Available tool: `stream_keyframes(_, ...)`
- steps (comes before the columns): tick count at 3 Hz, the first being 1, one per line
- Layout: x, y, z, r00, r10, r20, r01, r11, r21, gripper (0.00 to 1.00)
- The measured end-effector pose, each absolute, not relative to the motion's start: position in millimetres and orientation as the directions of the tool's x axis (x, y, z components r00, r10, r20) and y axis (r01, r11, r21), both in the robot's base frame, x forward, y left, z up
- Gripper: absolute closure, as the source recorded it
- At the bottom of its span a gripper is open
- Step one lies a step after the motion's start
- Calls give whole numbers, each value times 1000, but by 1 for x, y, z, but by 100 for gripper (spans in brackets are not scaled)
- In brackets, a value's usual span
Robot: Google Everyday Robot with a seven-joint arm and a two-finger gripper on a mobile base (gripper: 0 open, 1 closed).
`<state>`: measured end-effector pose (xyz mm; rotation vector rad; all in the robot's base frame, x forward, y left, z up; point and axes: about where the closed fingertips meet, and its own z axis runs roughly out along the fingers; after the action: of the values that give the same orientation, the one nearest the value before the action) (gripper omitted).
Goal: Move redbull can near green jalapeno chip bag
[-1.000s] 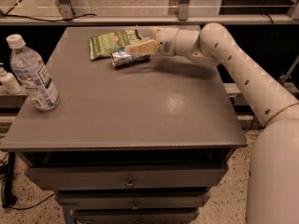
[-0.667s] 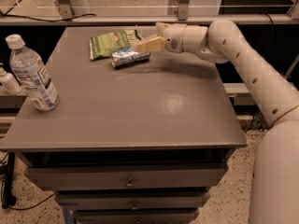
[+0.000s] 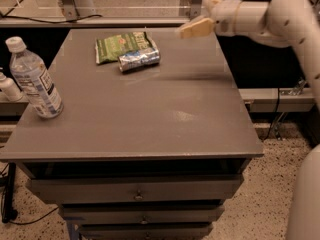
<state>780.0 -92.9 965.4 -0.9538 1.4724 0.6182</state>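
Observation:
The redbull can (image 3: 139,60) lies on its side on the grey table (image 3: 150,114), touching the near right edge of the green jalapeno chip bag (image 3: 122,46) at the back left. My gripper (image 3: 192,28) hangs in the air above the table's back right part, well to the right of the can and apart from it. It holds nothing.
A clear water bottle (image 3: 34,80) with a white cap stands at the table's left edge. A small white bottle (image 3: 9,88) sits just beyond that edge. Drawers (image 3: 137,194) are below the tabletop. A rail runs behind the table.
My gripper has left the can and drawn back to the right and upward. The can stays lying next to the chip bag.

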Motion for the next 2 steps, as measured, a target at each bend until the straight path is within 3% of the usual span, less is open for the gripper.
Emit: stream_keyframes(2,731,-203,1068,141,-304,-942,-700,643,-312,0)
